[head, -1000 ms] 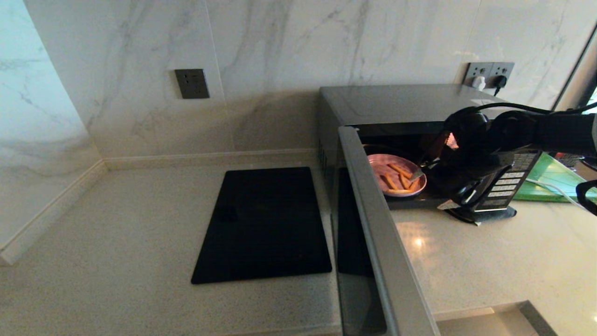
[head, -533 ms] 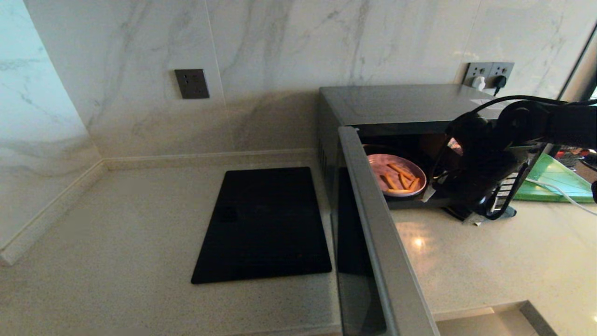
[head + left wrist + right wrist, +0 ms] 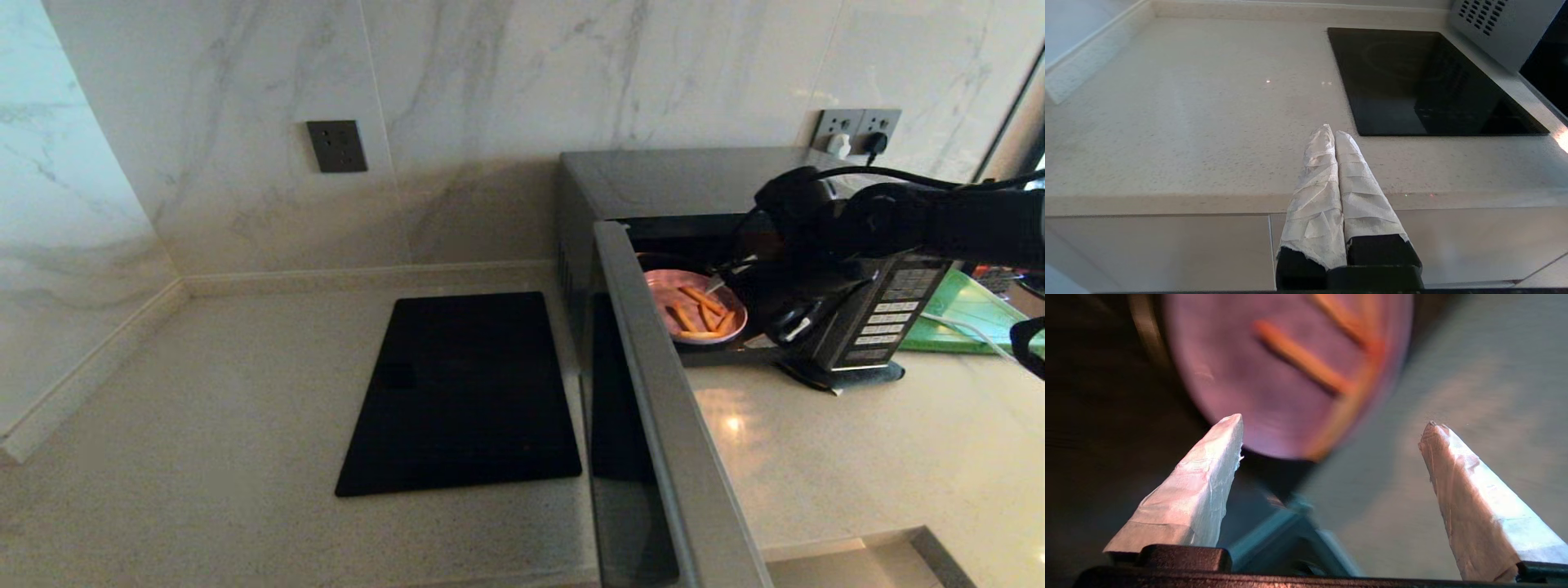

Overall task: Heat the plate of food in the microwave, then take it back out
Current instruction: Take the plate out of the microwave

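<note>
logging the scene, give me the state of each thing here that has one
microwave: door swung wide open.
plate of food: inside the microwave, near the front, upright, sticks on it, not gripped.
right pincer: open, empty, at the microwave mouth beside the plate.
left pincer: shut, empty, parked off the counter's front edge.
black slab: flat on the counter, nothing on it.
wall socket: two plugs in.
</note>
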`<state>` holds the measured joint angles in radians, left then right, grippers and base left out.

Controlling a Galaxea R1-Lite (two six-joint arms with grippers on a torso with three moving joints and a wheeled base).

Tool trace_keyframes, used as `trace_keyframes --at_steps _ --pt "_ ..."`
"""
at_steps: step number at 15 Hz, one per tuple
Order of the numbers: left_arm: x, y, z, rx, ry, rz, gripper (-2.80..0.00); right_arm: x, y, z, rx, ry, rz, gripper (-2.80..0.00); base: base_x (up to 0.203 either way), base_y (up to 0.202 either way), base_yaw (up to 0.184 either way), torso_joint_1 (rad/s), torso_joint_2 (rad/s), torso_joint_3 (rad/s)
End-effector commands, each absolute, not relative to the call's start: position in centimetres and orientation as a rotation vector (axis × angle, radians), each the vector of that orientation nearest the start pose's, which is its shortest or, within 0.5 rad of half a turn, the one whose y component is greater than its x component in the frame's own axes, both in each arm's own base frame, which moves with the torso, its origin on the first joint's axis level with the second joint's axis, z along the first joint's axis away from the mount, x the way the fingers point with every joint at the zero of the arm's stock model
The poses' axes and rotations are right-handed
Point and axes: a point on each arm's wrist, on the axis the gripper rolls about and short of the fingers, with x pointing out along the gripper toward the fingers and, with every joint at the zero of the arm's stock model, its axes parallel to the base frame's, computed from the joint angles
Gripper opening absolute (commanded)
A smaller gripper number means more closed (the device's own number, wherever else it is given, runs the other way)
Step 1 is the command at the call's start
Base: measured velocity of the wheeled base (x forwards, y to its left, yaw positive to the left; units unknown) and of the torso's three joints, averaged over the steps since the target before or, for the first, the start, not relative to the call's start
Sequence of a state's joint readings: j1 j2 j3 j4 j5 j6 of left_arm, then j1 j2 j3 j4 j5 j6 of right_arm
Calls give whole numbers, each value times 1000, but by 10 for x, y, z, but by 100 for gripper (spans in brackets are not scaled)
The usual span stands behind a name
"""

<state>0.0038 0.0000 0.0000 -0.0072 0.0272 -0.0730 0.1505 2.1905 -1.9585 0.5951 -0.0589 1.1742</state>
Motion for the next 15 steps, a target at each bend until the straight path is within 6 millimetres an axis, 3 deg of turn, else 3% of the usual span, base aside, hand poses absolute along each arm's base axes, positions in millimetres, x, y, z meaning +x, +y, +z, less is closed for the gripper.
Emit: trace_keyframes --at_steps 1,5,10,15 --pt "-23 1 76 -74 -7 32 -280 434 66 197 1061 740 -396 0 0 0 0 0 0 0" --pt "-23 1 76 -74 -7 32 -280 435 65 199 1065 721 -392 0 0 0 0 0 0 0" --pt "-23 1 76 -74 -7 32 -280 421 48 202 1039 752 -537 0 0 0 0 0 0 0" --pt "-23 1 76 -74 -7 32 -280 422 47 198 1066 733 -598 0 0 0 0 0 0 0"
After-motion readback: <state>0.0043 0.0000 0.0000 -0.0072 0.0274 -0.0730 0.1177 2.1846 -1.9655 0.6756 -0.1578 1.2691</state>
